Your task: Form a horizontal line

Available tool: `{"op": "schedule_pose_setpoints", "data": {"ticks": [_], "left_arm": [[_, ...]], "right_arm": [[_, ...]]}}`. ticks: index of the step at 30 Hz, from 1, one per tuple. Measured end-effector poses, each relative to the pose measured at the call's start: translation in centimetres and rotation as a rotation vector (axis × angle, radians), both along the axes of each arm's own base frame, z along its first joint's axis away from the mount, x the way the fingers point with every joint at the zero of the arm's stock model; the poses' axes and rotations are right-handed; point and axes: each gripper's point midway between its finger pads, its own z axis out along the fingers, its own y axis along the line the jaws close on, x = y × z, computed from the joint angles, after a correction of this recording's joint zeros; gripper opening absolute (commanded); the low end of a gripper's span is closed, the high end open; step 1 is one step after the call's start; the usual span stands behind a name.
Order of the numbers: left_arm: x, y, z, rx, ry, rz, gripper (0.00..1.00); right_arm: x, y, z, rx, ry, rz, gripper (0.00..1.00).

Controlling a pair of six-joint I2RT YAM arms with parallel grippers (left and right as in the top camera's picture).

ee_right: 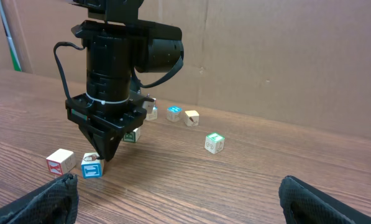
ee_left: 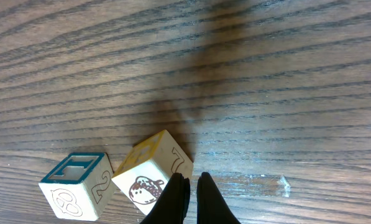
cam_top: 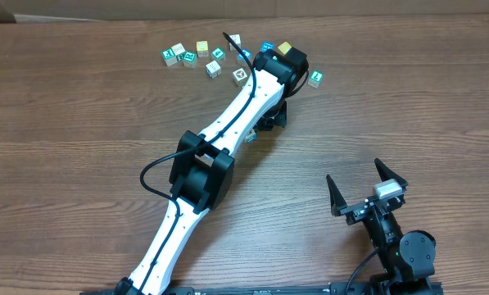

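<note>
Hanging closed and empty, left gripper (ee_left: 193,182) stands just beside a yellow-sided cube (ee_left: 150,174) at its 10 o'clock; right gripper (cam_top: 352,170), overhead 5 o'clock, gapes wide.

There's the left claw (ee_left: 192,180) over the desk (ee_left: 266,74): one block (ee_left: 149,177) just left of its tips, a second block (ee_left: 76,186) just beyond that. Behind the claw, loose blocks (cam_top: 214,69) lie scattered, a short row of blocks (cam_top: 178,54) behind-left, a lone block (cam_top: 315,79) behind-right. And the right claw (cam_top: 353,169), well in front.
</note>
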Motion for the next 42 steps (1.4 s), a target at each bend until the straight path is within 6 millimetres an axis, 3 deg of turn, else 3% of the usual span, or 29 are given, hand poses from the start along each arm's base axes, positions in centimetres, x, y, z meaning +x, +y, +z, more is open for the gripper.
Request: {"op": "schedule_pose_setpoints", "data": {"ticks": [12, 34, 42], "left_arm": [[0.7, -0.5, -0.1, -0.020, -0.027, 0.000, 0.04], [-1.8, 1.2, -0.5, 0.056, 0.085, -0.027, 0.04], [-0.4, 0.3, -0.7, 0.017, 0.029, -0.027, 0.05]], "right_arm": [[0.0, 0.0, 0.0, 0.000, 0.000, 0.000, 1.00], [0.0, 0.0, 0.0, 0.000, 0.000, 0.000, 1.00], [0.0, 0.0, 0.0, 0.000, 0.000, 0.000, 1.00]]}}
